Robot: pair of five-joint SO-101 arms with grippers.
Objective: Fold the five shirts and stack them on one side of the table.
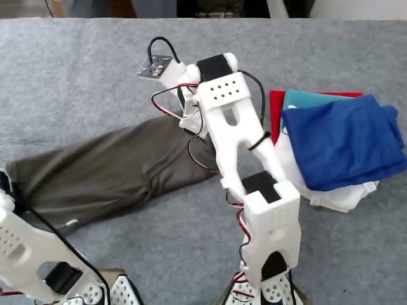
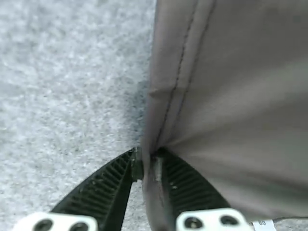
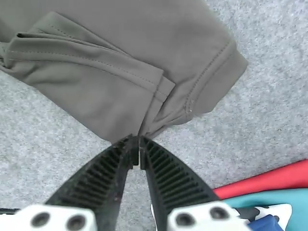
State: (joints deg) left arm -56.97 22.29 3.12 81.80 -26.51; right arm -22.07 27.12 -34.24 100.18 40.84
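Olive-brown cotton shirt (image 1: 108, 175) first: where does it sit against the left gripper (image 2: 146, 163)?

Right between the tips. The black ribbed fingers (image 2: 108, 180) are pinched together on a stitched edge of the cloth, and the rest of the shirt spreads away from that gripper over the grey felt-covered table (image 1: 76, 70).

And further along?

The shirt lies flat in a long, creased band between the two grippers. Its other end, with a hemmed sleeve beside it, is at the right gripper (image 3: 135, 144).

Is that one gripping too?

No. Its jaws are closed, but they are empty, held above the olive-brown cloth. The white right arm (image 1: 241, 146) stretches over that end of the shirt.

What lies beyond the right gripper?

A stack of folded shirts, just beside it on the side away from the left gripper and apart from the olive-brown one. A deep blue folded shirt (image 1: 346, 143) is on top, with a teal shirt (image 1: 305, 98) and a red shirt (image 1: 275, 108) showing at the edge nearest the gripper. A white shirt (image 1: 331, 194) pokes out underneath.
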